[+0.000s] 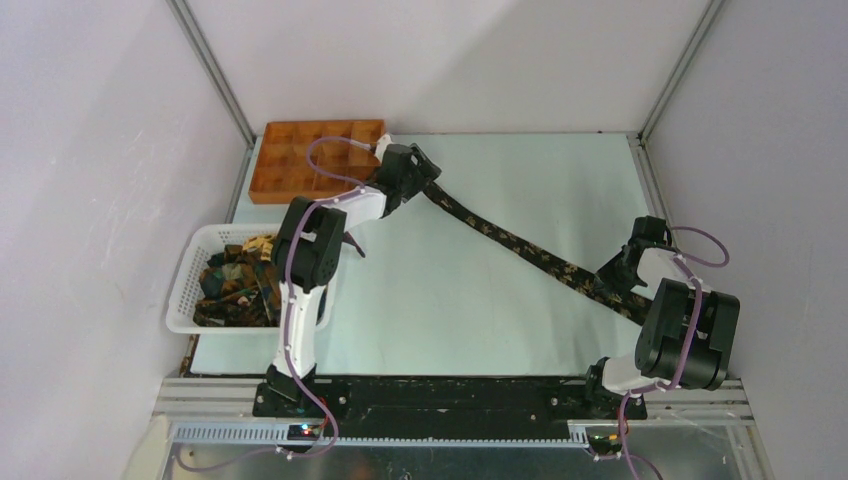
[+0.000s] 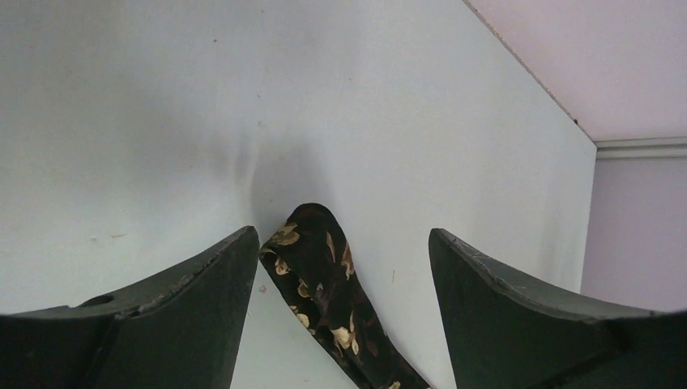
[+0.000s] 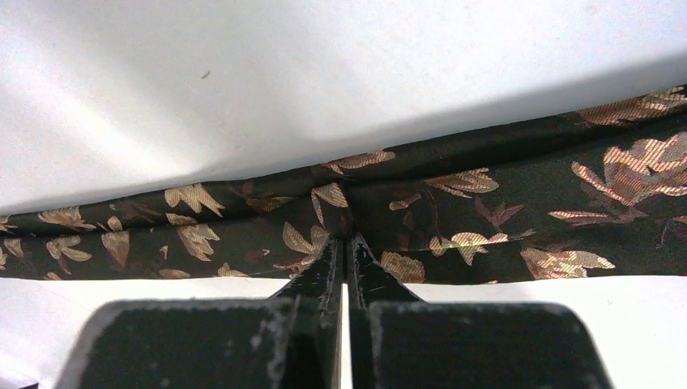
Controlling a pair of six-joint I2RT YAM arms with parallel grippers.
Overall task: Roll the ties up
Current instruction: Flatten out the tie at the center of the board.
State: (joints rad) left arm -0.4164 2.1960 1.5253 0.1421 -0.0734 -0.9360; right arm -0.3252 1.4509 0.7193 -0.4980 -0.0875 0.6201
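Observation:
One dark tie (image 1: 520, 245) with a gold leaf print lies stretched diagonally across the table, from the back centre to the right side. My left gripper (image 1: 425, 182) stands open over its narrow far end. In the left wrist view that rounded tie end (image 2: 320, 271) lies on the table between the spread fingers (image 2: 202, 292), nearer the left one; my left gripper (image 2: 342, 235) holds nothing. My right gripper (image 1: 615, 283) is at the tie's wide end. In the right wrist view my right gripper (image 3: 347, 241) is shut, and the tie (image 3: 486, 203) puckers at its tips. More ties (image 1: 235, 282) lie heaped in the basket.
A white mesh basket (image 1: 185, 285) stands at the table's left edge, beside the left arm. An orange compartment tray (image 1: 300, 160) sits at the back left corner, just behind the left gripper. Walls close in the table on three sides.

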